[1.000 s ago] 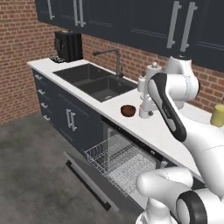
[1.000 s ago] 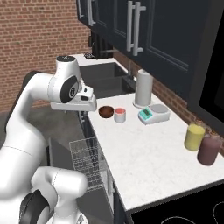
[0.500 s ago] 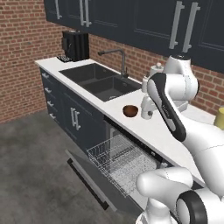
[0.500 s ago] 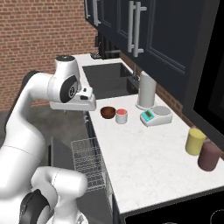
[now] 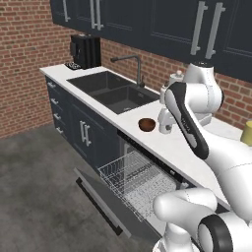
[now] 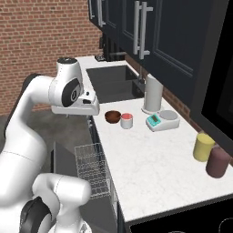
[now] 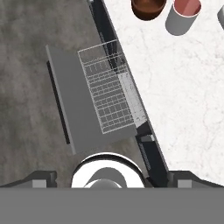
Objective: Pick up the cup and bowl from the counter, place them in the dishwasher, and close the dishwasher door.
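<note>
I am counting one cup and one bowl sitting side by side on the counter. I am also seeing one tall grey-white cylinder, one kitchen scale, one yellow canister and one maroon canister there. One double sink with one faucet is showing, plus one dark coffee machine. I am looking at one dishwasher door, lying open, and one wire rack pulled out. Upper cabinet handles are numbering five in the left base view, though further ones may be cropped.
</note>
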Available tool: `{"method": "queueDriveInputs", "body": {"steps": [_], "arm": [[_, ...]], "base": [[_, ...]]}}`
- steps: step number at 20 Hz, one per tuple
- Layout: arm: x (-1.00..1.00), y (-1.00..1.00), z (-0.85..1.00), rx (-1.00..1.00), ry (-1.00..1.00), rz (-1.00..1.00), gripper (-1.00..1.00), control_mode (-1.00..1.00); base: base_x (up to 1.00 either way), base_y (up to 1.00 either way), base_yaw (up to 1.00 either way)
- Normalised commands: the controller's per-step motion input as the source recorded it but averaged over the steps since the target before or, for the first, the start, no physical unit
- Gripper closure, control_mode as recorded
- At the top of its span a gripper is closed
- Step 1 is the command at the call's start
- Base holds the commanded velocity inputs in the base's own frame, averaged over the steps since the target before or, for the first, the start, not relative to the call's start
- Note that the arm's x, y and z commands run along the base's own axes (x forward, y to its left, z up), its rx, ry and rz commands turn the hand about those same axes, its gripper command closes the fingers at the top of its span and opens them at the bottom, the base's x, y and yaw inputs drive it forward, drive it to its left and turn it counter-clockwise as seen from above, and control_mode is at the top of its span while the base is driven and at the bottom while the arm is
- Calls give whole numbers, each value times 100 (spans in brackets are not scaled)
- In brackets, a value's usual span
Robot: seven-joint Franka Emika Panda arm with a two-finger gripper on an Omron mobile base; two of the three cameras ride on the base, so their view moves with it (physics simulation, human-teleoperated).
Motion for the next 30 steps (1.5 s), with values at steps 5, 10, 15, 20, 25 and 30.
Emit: {"method": "queueDriveInputs", "body": {"steps": [5,10,15,20,25,30], "arm": [[0,0,0,0,0,0,-100,100],[0,0,0,0,0,0,-100,100],[26,0,0,0,2,0,-100,-100],[98,1,-28,-10,4,0,-100,-100],[100,2,-79,-22,18,0,-100,-100],[100,0,-43,-23,9,0,-100,-100]], "base": [[0,0,0],[0,0,0],[0,0,0],[0,0,0],[0,0,0],[0,0,0]]}}
